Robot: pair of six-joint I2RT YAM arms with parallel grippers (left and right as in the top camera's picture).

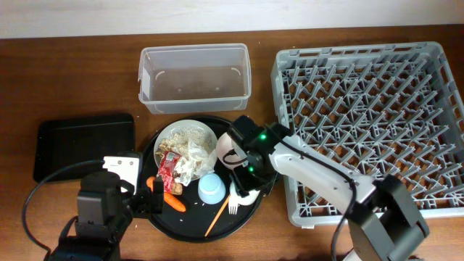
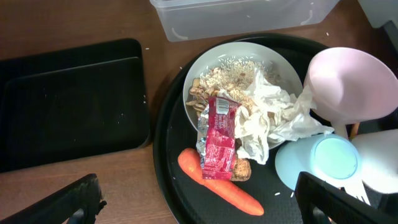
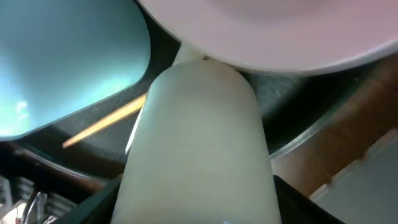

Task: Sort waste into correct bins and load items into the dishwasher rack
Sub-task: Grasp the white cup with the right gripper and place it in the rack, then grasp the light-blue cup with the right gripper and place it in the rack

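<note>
A white plate [image 1: 187, 138] on the round black tray holds pale rice [image 2: 233, 74], brown scraps, crumpled tissues [image 2: 267, 118] and a red wrapper [image 2: 217, 134]. An orange carrot [image 2: 217, 182] lies in front of it. My left gripper [image 2: 199, 211] is open, its fingers wide apart either side of the carrot; it also shows in the overhead view [image 1: 145, 199]. My right gripper [image 1: 246, 181] is shut on the white cup [image 3: 199, 143], beside the pink bowl [image 3: 267, 31] and the upturned blue cup [image 3: 74, 56]. The chopstick [image 1: 216, 216] and white fork [image 1: 233, 206] lie on the tray.
The clear tub [image 1: 194, 76] stands behind the round black tray [image 1: 167, 221]. The shallow black tray [image 1: 83, 143] lies to the left. The grey rack [image 1: 370, 123] fills the right side, its near-left corner close to my right arm.
</note>
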